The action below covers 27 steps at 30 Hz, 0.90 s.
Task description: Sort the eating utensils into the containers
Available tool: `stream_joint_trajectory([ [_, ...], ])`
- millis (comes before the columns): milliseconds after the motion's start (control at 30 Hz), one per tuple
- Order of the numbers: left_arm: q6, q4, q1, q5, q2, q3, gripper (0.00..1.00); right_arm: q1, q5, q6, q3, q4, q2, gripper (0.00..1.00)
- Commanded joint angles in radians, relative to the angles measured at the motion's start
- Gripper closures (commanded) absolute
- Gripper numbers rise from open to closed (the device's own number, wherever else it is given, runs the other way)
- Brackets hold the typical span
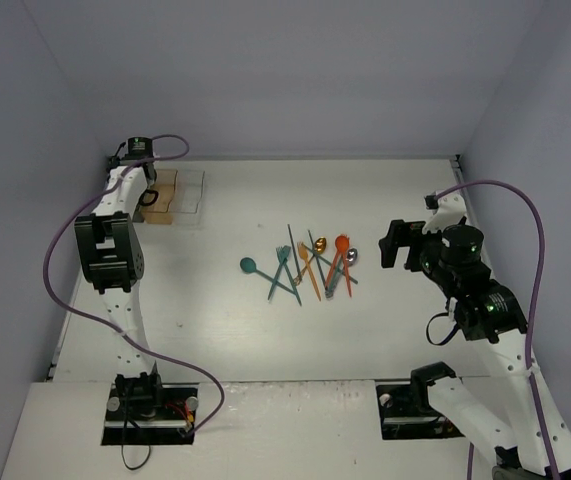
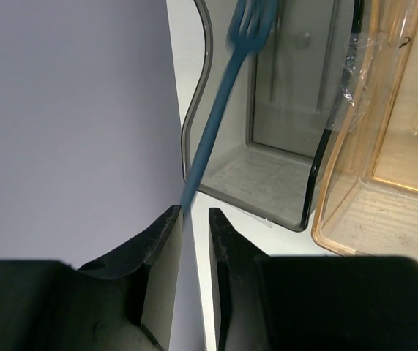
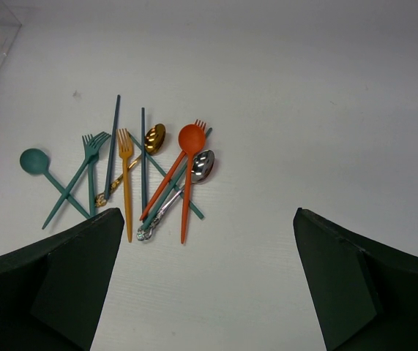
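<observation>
**Right gripper** (image 3: pixel 209 219), middle right: fingers spread wide with nothing between them, hanging above the table (image 1: pixel 265 340) and facing the pile (image 3: pixel 127 191).

**Pile**, mid-table: loose utensils lying flat, several crossed. From its left:
- teal spoon (image 3: pixel 34 161), bowl outermost
- two teal forks (image 3: pixel 91 142) across the teal spoon's handle
- two teal sticks (image 3: pixel 113 139) on either side of a yellow fork (image 3: pixel 126 157)
- gold spoon (image 3: pixel 155 137)
- orange spoon (image 3: pixel 191 137), with a silver spoon (image 3: pixel 203 164) just beside it and their handles overlapping

Orange tines show just behind the orange spoon's bowl.

**Left gripper** (image 2: pixel 195 213), far left corner: fingers almost together, with a narrow slit between them. The handle end of a blue fork (image 2: pixel 219 110) meets the tip of one finger. From this angle it cannot be told whether the handle is clamped or only touching. The blue fork slants away from the fingers and crosses the rim of the grey bin (image 2: pixel 267 175), with its tines over the bin's interior.

**Bins**, far left: the amber bin (image 2: pixel 384 219) adjoins the grey bin wall to wall. The clear bin (image 1: pixel 193 190) ends the row on the side toward the table's middle.
</observation>
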Motion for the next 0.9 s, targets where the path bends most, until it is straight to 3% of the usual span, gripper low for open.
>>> stream_joint_trajectory([
  [0,-0.006,0.009,0.010,0.003,-0.030,0.063,0.80,-0.001,0.017,-0.008,0.025,0.058,-0.001,0.00],
  [200,-0.052,0.009,0.009,0.024,-0.076,0.061,0.72,-0.001,0.015,-0.007,0.029,0.057,-0.011,0.00],
  [333,-0.122,0.005,-0.007,0.059,-0.194,0.012,0.54,-0.001,0.014,-0.013,0.041,0.058,-0.018,0.00],
  [467,-0.272,-0.002,-0.036,0.118,-0.371,-0.082,0.43,-0.001,0.013,-0.012,0.041,0.058,-0.028,0.00],
  [600,-0.582,-0.003,-0.078,0.254,-0.579,-0.334,0.31,-0.001,0.009,0.000,0.035,0.056,-0.058,0.00],
  [733,-0.719,0.000,-0.240,0.283,-0.754,-0.535,0.25,0.000,0.009,0.006,0.026,0.055,-0.085,0.00],
  [867,-0.813,0.006,-0.452,0.301,-0.799,-0.662,0.25,0.011,-0.002,0.016,0.015,0.051,-0.105,0.00],
])
